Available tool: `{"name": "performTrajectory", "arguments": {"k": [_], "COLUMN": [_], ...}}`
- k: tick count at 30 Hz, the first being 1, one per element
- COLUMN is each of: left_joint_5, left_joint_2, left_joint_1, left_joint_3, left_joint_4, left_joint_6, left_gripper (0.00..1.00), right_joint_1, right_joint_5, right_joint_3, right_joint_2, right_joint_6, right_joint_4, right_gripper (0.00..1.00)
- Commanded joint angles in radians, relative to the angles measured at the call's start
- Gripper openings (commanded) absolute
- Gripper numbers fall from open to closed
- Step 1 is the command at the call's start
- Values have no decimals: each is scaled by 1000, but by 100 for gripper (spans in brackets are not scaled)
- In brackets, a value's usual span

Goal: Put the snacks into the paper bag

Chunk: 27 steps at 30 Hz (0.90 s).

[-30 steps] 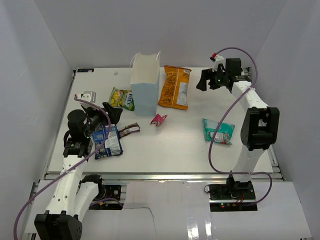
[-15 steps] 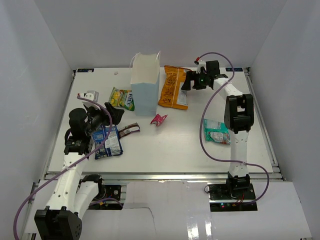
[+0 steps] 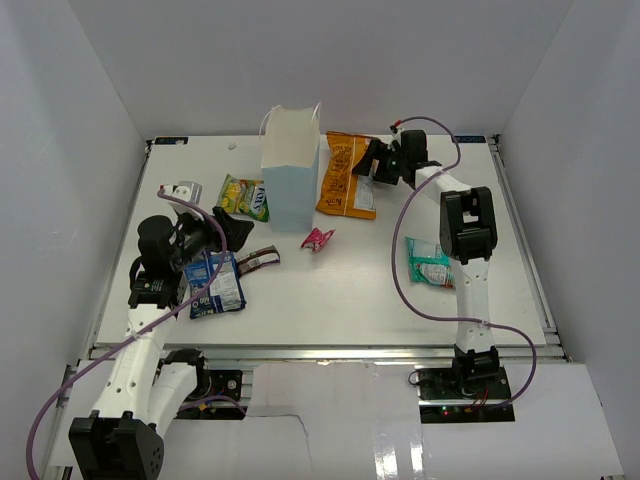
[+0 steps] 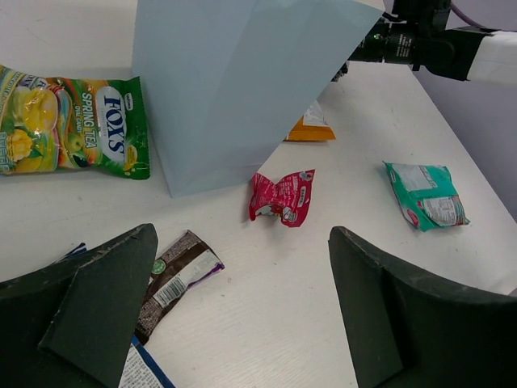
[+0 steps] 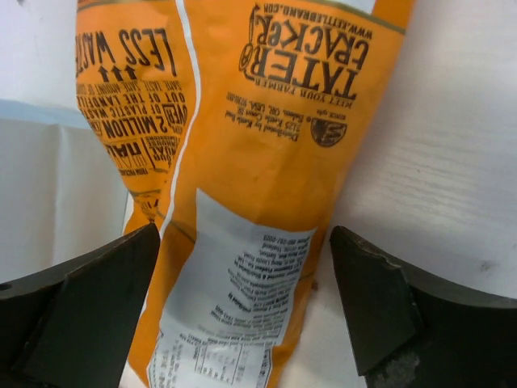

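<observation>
The light-blue paper bag [image 3: 290, 170] stands upright at the back centre; its wall fills the top of the left wrist view [image 4: 234, 81]. The orange chip bag [image 3: 347, 180] lies to its right. My right gripper [image 3: 368, 163] is open, its jaws straddling the chip bag [image 5: 250, 162] without touching it. My left gripper [image 3: 226, 222] is open and empty, high over the table. The dark brown bar [image 4: 174, 279], the red-pink wrapper [image 4: 283, 196] and the yellow-green pouch [image 4: 69, 121] lie ahead of it. The blue pouch [image 3: 215, 283] lies under the left arm. The teal pouch [image 3: 430, 263] lies at the right.
A small white object [image 3: 178, 190] lies near the table's back edge. White walls close in the table on three sides. The right arm's cable [image 3: 410, 270] loops over the table's right part.
My right arm has swung left from the back right corner to the orange chip bag. My left gripper has barely moved.
</observation>
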<state>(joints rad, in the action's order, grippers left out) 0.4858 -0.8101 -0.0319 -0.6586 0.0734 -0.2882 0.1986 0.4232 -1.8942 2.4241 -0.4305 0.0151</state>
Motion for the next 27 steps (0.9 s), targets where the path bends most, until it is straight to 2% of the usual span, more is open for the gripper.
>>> {"name": "performTrajectory", "arguments": {"k": [1,4,11,14,17,20,27], "left_joint_5": [50,88,275,358,364,335,162], "left_joint_2": [6,6,17,22,25,19,-49], "left_joint_1": [3,3,3,-3,-25,-75,-351], "left_joint_3": [4,10,34,53,44,7,-76], "left_joint_4": [-37,-55,-165,-256,-303,-316,-313], "left_joint_6": [12,4,-51,-126,-239,-325,-368], "left_gripper": [98,98,98,98,98,98,98], "right_joint_1": [1,2,-19,-42,-71,-100,-134], "right_joint_5": [-41,-37,54,103,173,300,448], "right_joint_3": [17,7,72,154,220,314,611], "right_joint_2": [10,29,1,-75,-169,-278,-599], "right_joint_6": [-65,-73,-85,-77,-39,27,194], "right_joint_4": [-104,-99,-128,-178,-217,-247,-239], "right_gripper": [91,78,29,17,8,8,8]}}
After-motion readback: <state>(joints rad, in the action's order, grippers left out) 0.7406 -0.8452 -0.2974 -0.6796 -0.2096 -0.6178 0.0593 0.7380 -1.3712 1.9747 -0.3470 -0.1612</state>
